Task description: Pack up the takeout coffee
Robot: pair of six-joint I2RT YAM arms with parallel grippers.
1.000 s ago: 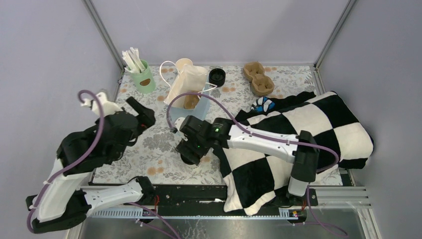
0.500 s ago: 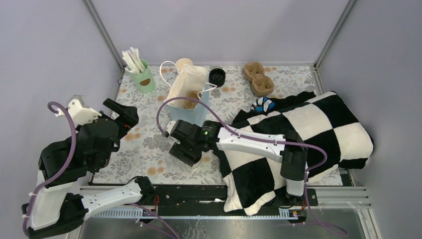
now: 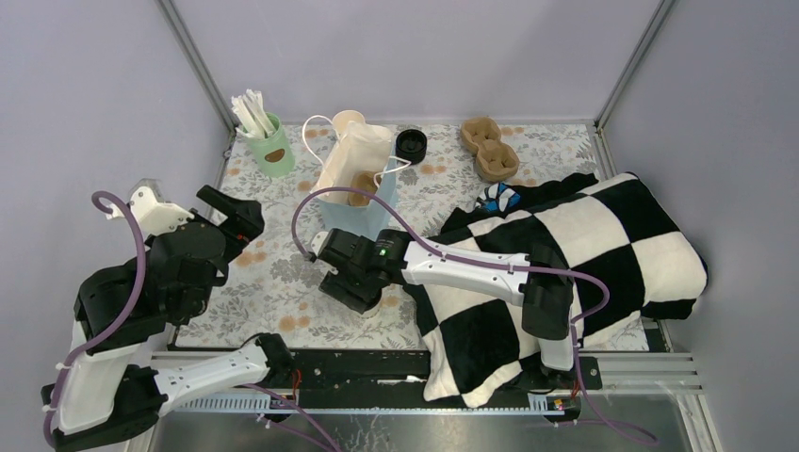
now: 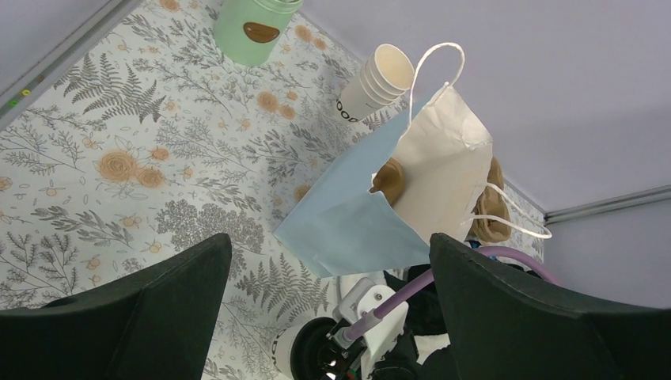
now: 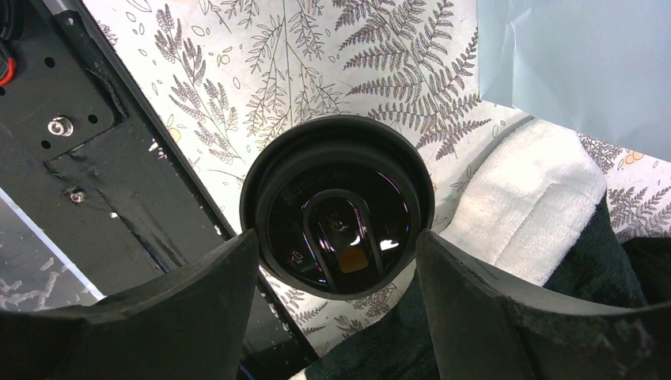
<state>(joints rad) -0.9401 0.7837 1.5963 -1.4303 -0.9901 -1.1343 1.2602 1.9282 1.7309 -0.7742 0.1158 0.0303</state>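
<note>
Takeout coffee (image 5: 338, 198), capped with a glossy round black lid, sits between the fingers of the right hand (image 5: 336, 241), grip uncertain.

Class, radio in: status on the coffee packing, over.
Left fingers wide open, empty. Right fingers straddle the lidded takeout coffee, grip unclear. Checkered blanket close beside it.

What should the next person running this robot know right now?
Left gripper: open, empty, left of the bag.
Right gripper: fingers either side of the cup; can't tell if it grips.
Cup: upright on the table near the front edge, beside the blanket.
Done: lid on, bag open.
Left: grip the cup, lift it, set it in the bag.
</note>
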